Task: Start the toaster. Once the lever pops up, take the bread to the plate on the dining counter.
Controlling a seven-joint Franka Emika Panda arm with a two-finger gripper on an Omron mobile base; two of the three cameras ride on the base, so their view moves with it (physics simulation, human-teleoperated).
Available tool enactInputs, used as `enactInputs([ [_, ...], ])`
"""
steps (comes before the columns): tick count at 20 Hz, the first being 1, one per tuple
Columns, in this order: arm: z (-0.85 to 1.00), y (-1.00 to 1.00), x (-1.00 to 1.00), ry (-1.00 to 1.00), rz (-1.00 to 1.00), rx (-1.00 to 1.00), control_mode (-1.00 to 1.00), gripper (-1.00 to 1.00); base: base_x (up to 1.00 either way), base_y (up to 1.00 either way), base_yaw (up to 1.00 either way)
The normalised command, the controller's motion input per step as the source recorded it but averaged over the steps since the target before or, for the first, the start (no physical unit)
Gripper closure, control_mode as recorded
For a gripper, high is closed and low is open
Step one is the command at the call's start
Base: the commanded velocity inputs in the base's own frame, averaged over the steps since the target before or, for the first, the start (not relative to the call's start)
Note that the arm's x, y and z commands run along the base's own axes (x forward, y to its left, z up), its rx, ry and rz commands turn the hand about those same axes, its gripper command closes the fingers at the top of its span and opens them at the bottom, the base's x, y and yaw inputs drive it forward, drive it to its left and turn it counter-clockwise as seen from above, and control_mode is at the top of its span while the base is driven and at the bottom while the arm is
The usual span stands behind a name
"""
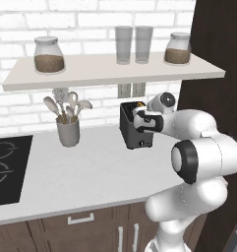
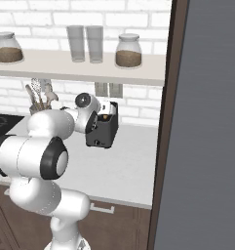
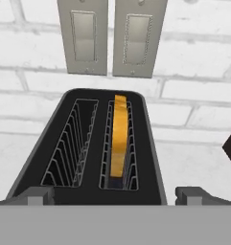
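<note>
1. A white brick wall (image 1: 21, 106) forms the back of a rendered kitchen, with a dark tall panel (image 2: 206, 122) at 3 o'clock in the right base view.
2. The pale grey worktop (image 1: 85, 172) runs below it, above dark wood cabinets (image 1: 85, 229), with a black hob (image 1: 4, 167) at 9 o'clock in the left base view.
3. A shelf (image 1: 110, 74) at 12 o'clock carries two jars of brown grains and two empty glasses (image 1: 133, 44).
4. The toaster (image 1: 132, 129) stands on the worktop against the wall, just right of centre, below a pair of switch plates (image 3: 107, 38).
5. A grey utensil cup (image 1: 68, 130) holding spoons stands at 9 o'clock from the toaster, well apart.
6. The bread (image 3: 119, 139) stands upright in the right-hand slot, seen from the hand view; the left slot is empty.
7. The gripper (image 3: 116, 195) hovers above the toaster's near edge, jaws spread wide and holding nothing.
8. The step in hand looks to be starting the toaster: I judge the gripper should descend along the front face to the lever, which I cannot see clearly, and press straight down without tipping the toaster.
</note>
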Motion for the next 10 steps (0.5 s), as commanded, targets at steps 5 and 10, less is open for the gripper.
enactInputs([
  [5,0.00,0.00,0.13,0.00,0.00,0.00,-1.00,-1.00,0.00,0.00,0.00],
  [10,-0.02,0.00,0.11,0.00,0.00,0.00,-1.00,-1.00,0.00,0.00,0.00],
])
